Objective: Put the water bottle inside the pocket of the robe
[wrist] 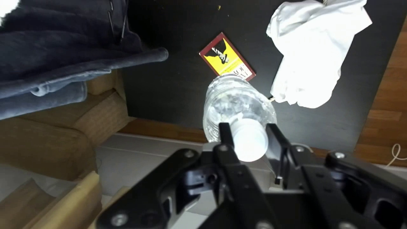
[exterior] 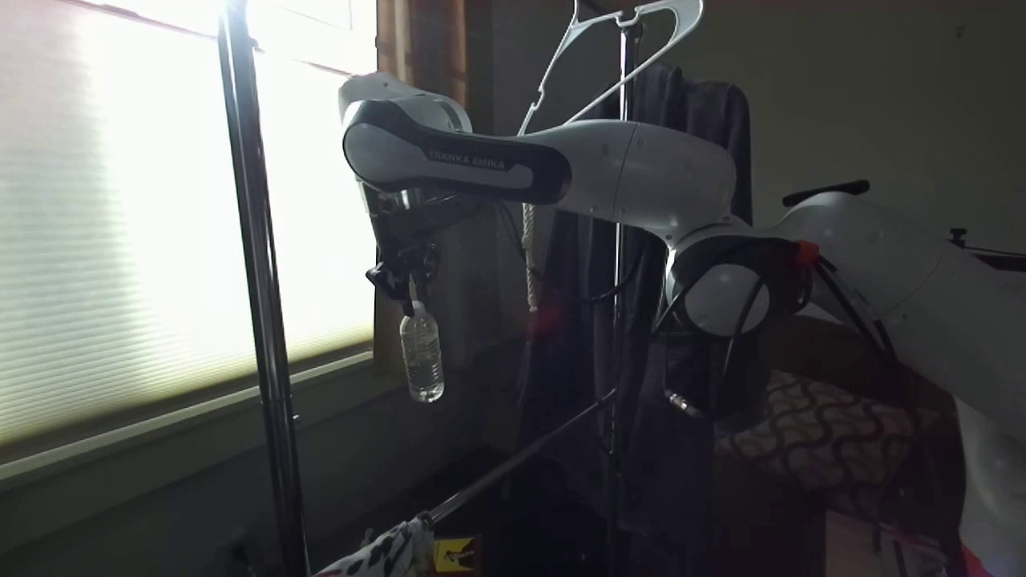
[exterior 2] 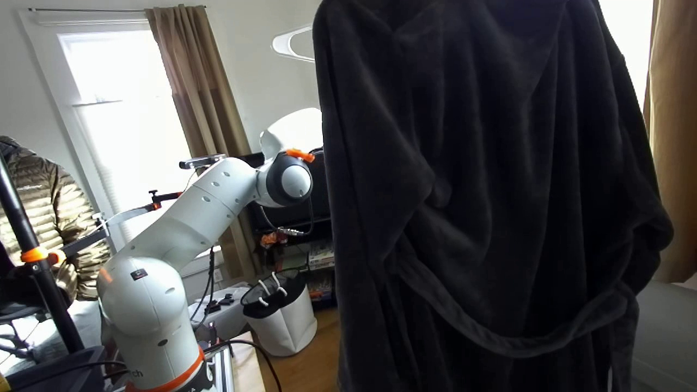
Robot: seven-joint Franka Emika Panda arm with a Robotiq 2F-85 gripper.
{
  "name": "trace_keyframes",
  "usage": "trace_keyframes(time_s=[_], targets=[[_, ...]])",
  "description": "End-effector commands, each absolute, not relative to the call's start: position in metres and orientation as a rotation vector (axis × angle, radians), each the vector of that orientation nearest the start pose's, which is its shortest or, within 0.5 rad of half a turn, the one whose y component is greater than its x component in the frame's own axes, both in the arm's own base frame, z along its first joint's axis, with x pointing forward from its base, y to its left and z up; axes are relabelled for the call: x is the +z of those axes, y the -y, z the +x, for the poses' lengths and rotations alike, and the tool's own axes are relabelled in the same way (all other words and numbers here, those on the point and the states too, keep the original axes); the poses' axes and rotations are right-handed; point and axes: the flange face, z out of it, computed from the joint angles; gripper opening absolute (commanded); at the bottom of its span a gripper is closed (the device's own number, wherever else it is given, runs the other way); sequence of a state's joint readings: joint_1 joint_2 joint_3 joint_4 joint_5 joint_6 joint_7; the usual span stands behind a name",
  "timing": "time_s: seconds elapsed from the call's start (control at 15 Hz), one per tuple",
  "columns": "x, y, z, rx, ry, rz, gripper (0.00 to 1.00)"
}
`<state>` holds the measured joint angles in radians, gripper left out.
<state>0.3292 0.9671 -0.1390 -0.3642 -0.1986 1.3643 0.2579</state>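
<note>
Bottle (exterior: 422, 357) was dangling in midair, apart from the robe (exterior 2: 501, 190)
The end effector (wrist: 249, 128) had it pinched by the white cap (wrist: 250, 143), body hanging below with a slight tilt. From the wrist view, a little yellow-and-red box (wrist: 227, 55) showed underneath, partly hidden.

Wrist view: free gap over blk surface (wrist: 168, 98) btwn bottle (wrist: 237, 98) in gripper (wrist: 248, 135) & robe (wrist: 73, 54); robe's rolled edge (wrist: 140, 60) juts twd it. White cloth (wrist: 311, 60) opp. side of bottle. In an exterior view: pole (exterior: 260, 256) on side of bottle away from robe, rope (exterior: 529, 256) hanging btwn bottle & robe, crossbar (exterior: 521, 453) slanting low, hanger (exterior: 689, 16) above arm (exterior: 641, 168); depth btwn these can't tell. In an exterior view: robe hangs wide, hiding arm's front end, belt (exterior 2: 512, 347) sagging in loop across it.
</note>
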Motion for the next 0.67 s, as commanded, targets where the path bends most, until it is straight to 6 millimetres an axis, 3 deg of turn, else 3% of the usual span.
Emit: trace_keyframes(time_s=[0.0,0.2,0.27,0.33,0.53,0.6], targets=[[0.551,-0.179,0.703,-0.129,-0.298,-3.448,0.08],[0.563,-0.172,0.696,-0.104,-0.487,-3.400,0.08],[0.556,-0.174,0.701,-0.115,-0.370,-3.416,0.08],[0.557,-0.174,0.701,-0.118,-0.384,-3.413,0.31],[0.553,-0.173,0.702,-0.108,-0.381,-3.416,0.31],[0.552,-0.174,0.702,-0.106,-0.381,-3.416,0.08]])
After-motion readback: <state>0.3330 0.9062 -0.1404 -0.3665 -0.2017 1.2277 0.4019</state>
